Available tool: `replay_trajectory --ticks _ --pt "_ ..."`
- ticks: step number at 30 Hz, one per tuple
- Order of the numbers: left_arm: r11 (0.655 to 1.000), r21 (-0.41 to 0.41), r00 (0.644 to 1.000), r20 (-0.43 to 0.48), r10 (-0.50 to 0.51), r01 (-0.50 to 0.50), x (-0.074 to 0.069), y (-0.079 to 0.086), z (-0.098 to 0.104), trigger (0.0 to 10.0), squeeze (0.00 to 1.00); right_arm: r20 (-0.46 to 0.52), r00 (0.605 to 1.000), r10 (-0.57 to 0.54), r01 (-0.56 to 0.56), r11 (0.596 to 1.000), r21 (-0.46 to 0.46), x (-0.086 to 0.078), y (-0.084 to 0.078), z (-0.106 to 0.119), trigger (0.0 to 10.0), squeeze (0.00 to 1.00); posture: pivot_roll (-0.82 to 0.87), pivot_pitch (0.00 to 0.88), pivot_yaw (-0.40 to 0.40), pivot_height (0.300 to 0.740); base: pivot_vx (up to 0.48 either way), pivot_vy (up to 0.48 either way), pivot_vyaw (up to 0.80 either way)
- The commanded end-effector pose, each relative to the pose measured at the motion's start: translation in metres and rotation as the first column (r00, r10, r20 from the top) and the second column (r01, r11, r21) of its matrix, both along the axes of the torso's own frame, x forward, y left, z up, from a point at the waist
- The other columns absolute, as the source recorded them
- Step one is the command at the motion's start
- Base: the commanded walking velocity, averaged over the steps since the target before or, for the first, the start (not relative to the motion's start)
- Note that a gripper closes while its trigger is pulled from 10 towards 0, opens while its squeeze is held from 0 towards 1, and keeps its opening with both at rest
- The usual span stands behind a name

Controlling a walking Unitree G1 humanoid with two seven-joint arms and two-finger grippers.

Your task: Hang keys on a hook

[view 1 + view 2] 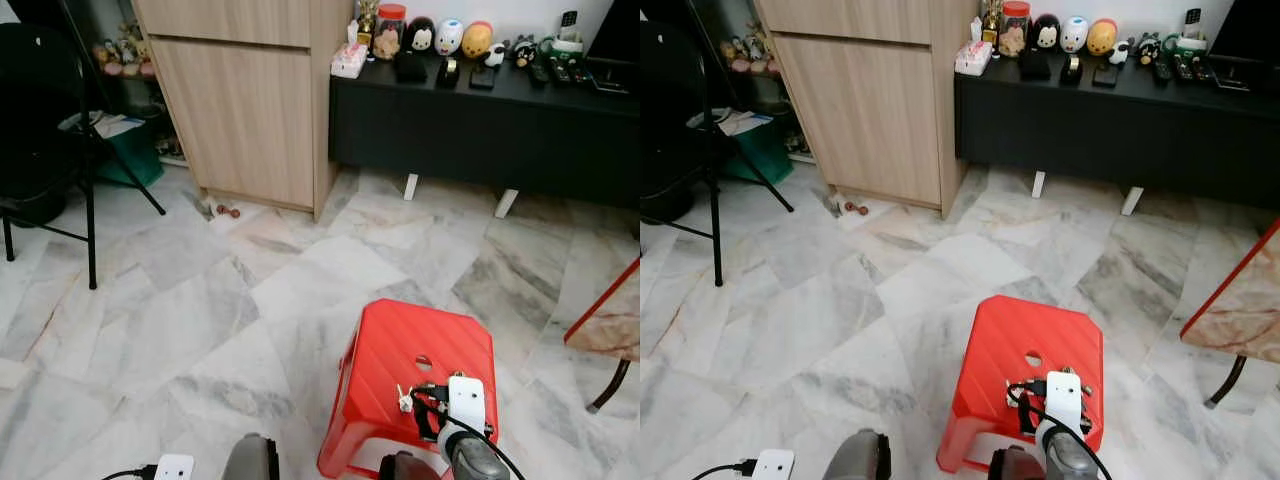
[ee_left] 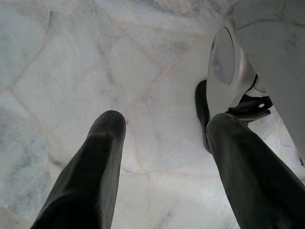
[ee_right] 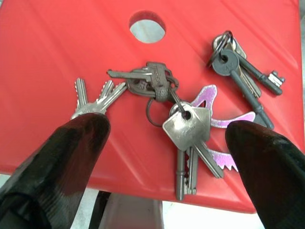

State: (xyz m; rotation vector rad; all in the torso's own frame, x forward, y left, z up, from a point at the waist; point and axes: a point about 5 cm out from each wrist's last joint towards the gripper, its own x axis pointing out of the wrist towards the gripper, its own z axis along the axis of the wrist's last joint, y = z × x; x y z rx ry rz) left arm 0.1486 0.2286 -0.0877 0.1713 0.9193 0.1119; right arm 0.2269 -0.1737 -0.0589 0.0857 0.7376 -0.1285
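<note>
Right gripper hovers over the near edge of the red stool, fingers spread wide, nothing between them. The big key bunch lies flat on the stool top, right under the gap: several keys fanned out from a ring, with a purple tag partly under them. A second, smaller bunch sits just beside it, further in, apart from the first. Left gripper hangs low over the marble floor, fingers apart, idle.

Risks, as judged:
- Keys lie flat on smooth plastic; the fingers may close over them and skid, pinching one blade while the rest dangles or slips.
- The bunch sits near the stool's edge; a nudge could push it off onto the floor.
- Loose keys fan wide, so a finger may land on top of one instead of beside it.
- No hook can be made out anywhere; the wooden cabinet and black sideboard stand well apart from the stool.
</note>
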Motion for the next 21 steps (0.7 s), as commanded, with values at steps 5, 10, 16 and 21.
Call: replay_trajectory --ticks 5,10,16,21 --pt "1.000 0.015 1.000 -0.017 -0.013 0.013 -0.004 0.002 -0.001 10.0 0.00 0.005 0.999 -0.054 0.054 0.999 0.005 0.008 -0.005 0.005 10.0 0.00 0.12 0.115 -0.024 0.625 0.000 0.000 0.00" --pt "1.000 0.018 1.000 -0.016 -0.008 0.008 -0.005 0.003 -0.001 10.0 0.00 0.014 0.999 -0.051 0.051 0.999 -0.014 0.017 -0.009 0.011 10.0 0.00 0.12 0.122 -0.024 0.625 0.000 0.000 0.00" --pt "1.000 0.017 1.000 -0.020 -0.010 0.010 -0.008 0.004 -0.002 10.0 0.00 -0.026 0.998 -0.056 0.055 0.997 -0.046 0.014 -0.015 0.009 10.0 0.00 0.12 0.137 -0.023 0.625 0.000 0.000 0.00" --pt "1.000 0.016 0.999 -0.032 -0.010 0.010 -0.016 0.004 -0.005 10.0 0.00 -0.064 0.996 -0.060 0.056 0.997 -0.061 0.007 -0.018 0.004 10.0 0.00 0.12 0.162 -0.021 0.625 0.000 0.000 0.00"
